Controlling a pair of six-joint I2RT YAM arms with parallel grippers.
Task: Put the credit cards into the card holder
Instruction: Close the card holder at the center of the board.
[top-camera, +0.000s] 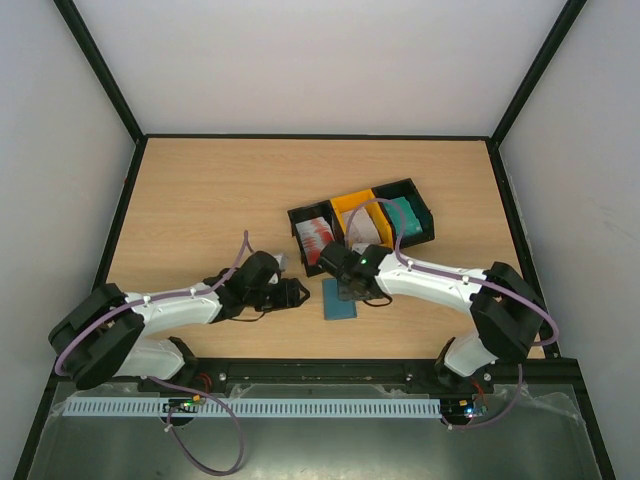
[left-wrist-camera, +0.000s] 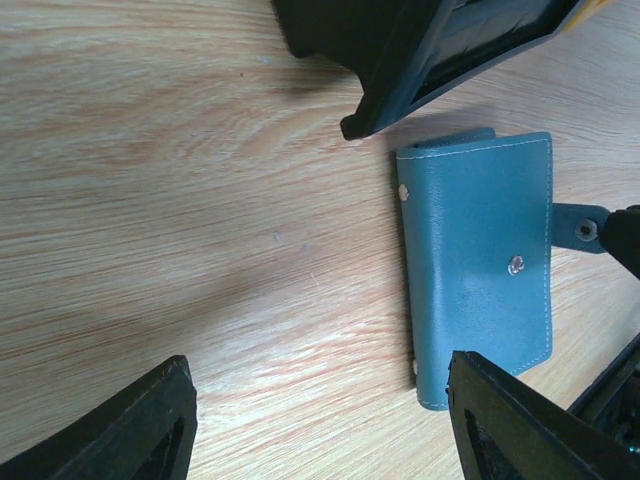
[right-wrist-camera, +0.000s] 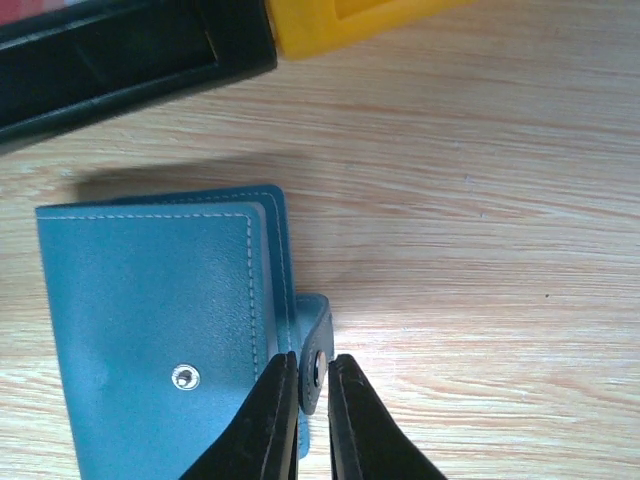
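Black, tapered fingertips of the right gripper (right-wrist-camera: 312, 400) are pressing together on the clasp tab (right-wrist-camera: 318, 345), a short dark-edged strap with a round metal snap, which is sticking out from one long edge of the card holder (right-wrist-camera: 150, 330). That holder is lying flat and folded shut on the table (top-camera: 200, 200), a smooth blue-teal rectangle with a leathery sheen, rounded corners and a line of pale stitching (right-wrist-camera: 250, 290) running just inside its border. One small silvery snap stud (right-wrist-camera: 184, 377) is showing on its upper face. The tabletop is showing a light wood grain in long streaks. The left gripper (left-wrist-camera: 320, 425) is holding its two matte black, wedge-shaped fingers spread wide apart, with bare wood between them, and the right-hand finger is overlapping a corner of the holder in the left wrist view. Just beyond the holder, near it but not touching, three hard plastic bins are standing in a slanted row. The left black bin (top-camera: 297, 215) is holding red-and-white cards (top-camera: 315, 240), the yellow bin (top-camera: 350, 198) is holding whitish-grey cards (top-camera: 370, 230), and the right black bin (top-camera: 425, 215) is holding green-teal cards (top-camera: 404, 212). All the cards are thin and flat, and are standing on edge, packed together inside their compartments.
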